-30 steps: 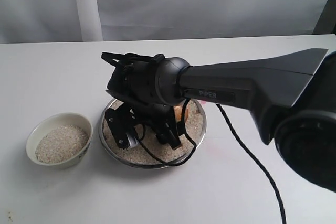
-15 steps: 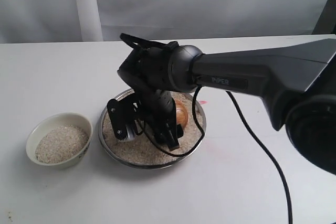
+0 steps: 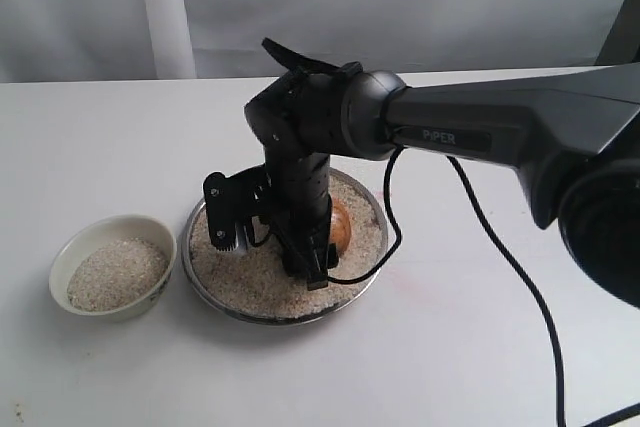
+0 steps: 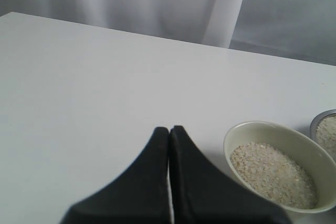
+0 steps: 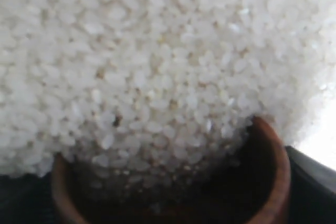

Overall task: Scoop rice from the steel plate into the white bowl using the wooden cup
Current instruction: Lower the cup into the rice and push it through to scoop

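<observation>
**Quick status for you**

Your right gripper [image 3: 322,255] has its jaws clamped on the wooden cup [image 3: 343,229], mouth pressed into the rice [image 3: 240,272] on the steel plate [image 3: 232,309]. The white bowl [image 3: 110,220] sits just left. Your left gripper [image 4: 169,130] has its jaws together above the worktop [image 4: 79,77].

"PIPER" in white on the right arm [image 3: 500,129]
</observation>
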